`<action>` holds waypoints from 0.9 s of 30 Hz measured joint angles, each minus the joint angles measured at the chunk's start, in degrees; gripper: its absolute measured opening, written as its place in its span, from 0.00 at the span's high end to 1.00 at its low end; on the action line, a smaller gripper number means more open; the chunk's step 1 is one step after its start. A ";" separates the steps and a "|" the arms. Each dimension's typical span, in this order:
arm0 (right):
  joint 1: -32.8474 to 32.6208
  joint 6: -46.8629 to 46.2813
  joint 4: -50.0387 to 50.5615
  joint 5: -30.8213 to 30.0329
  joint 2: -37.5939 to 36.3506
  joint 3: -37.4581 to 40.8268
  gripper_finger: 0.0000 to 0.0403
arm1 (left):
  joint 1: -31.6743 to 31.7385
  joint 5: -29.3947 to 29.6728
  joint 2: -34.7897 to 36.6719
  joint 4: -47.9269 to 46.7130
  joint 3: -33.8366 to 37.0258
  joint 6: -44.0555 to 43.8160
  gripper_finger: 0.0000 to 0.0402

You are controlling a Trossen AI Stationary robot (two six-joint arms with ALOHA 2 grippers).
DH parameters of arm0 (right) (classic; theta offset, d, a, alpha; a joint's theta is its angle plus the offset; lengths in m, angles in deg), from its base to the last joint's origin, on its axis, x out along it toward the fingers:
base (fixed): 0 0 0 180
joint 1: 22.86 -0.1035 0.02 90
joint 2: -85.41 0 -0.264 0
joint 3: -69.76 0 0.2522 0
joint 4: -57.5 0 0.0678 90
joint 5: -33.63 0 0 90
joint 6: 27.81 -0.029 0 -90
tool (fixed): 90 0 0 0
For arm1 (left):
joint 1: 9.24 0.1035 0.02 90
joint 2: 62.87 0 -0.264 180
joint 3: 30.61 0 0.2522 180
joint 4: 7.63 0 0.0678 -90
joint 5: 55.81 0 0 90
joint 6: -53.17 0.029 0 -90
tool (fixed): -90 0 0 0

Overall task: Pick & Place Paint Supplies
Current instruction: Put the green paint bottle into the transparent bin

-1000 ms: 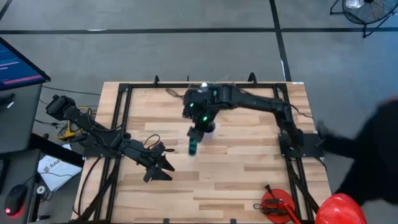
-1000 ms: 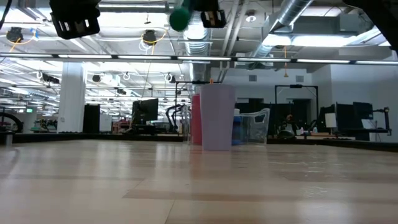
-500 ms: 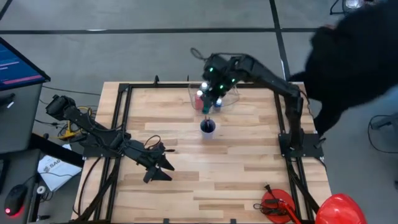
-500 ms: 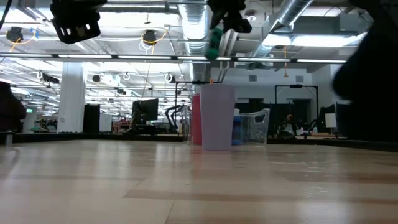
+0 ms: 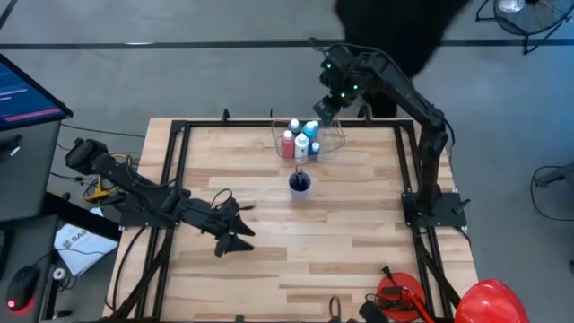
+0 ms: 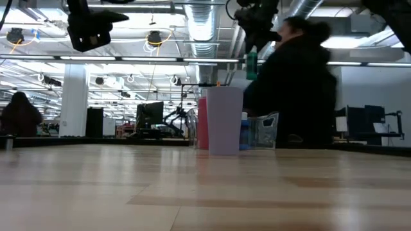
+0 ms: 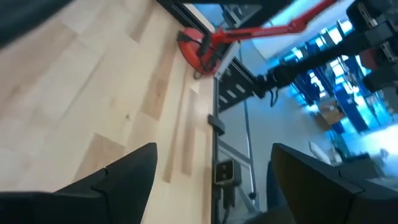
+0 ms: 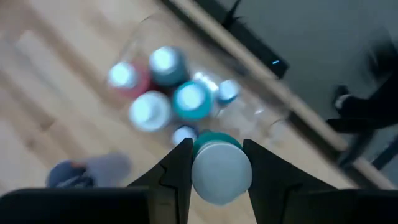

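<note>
My right gripper (image 5: 327,108) is high above the table's far edge, just beyond the far right side of the clear tub (image 5: 334,135). It is shut on a teal, white-capped paint bottle (image 6: 251,61). In the tub stand a red bottle (image 5: 288,144), a teal one (image 5: 311,130) and other white-capped bottles. The small blue-purple cup (image 5: 300,183) stands on its base just nearer than the tub. My left gripper (image 5: 231,231) hovers open over the near left part of the table, with nothing between its fingers. My right gripper pinches the teal bottle at its top, the white cap (image 8: 198,172) lying between the two fingers (image 8: 179,163). The fingers come from above, slanting down. The bottle hangs below them, roughly upright with its cap up, lifted well clear of the table and the tub.
A person in dark clothes (image 5: 395,27) stands close behind the table's far edge, beside my right arm. A red desk lamp stands at the near right corner. A black frame (image 5: 179,179) runs along the table's edges.
My right gripper has carried the teal bottle from above the cup toward the far edge and to the right, over the tub to its far right side, rising a little and turning as it went. The person has walked along the far side from right toward the middle.
</note>
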 joint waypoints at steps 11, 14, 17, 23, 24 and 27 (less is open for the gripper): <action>3.98 4.70 -6.43 -6.61 0.17 0.00 0.73 | 3.82 1.54 0.00 0.00 0.00 -2.03 0.23; 3.47 6.37 -6.74 -6.37 0.19 0.00 0.73 | 4.01 2.30 0.00 0.02 0.00 -2.27 0.23; 3.17 8.59 -6.75 -6.33 0.19 0.00 0.73 | 4.01 3.69 -0.01 0.04 0.00 -2.41 0.23; 3.20 14.76 -4.35 -6.23 0.22 0.02 0.72 | 4.01 4.90 0.00 0.06 0.00 -2.43 0.23; 3.20 15.62 -3.95 -6.02 0.22 0.02 0.72 | 4.01 5.16 -0.01 0.04 0.00 -2.42 0.23; 3.20 17.96 -3.68 -2.57 0.22 0.04 0.72 | 4.43 5.22 -0.01 0.06 0.00 -2.43 0.23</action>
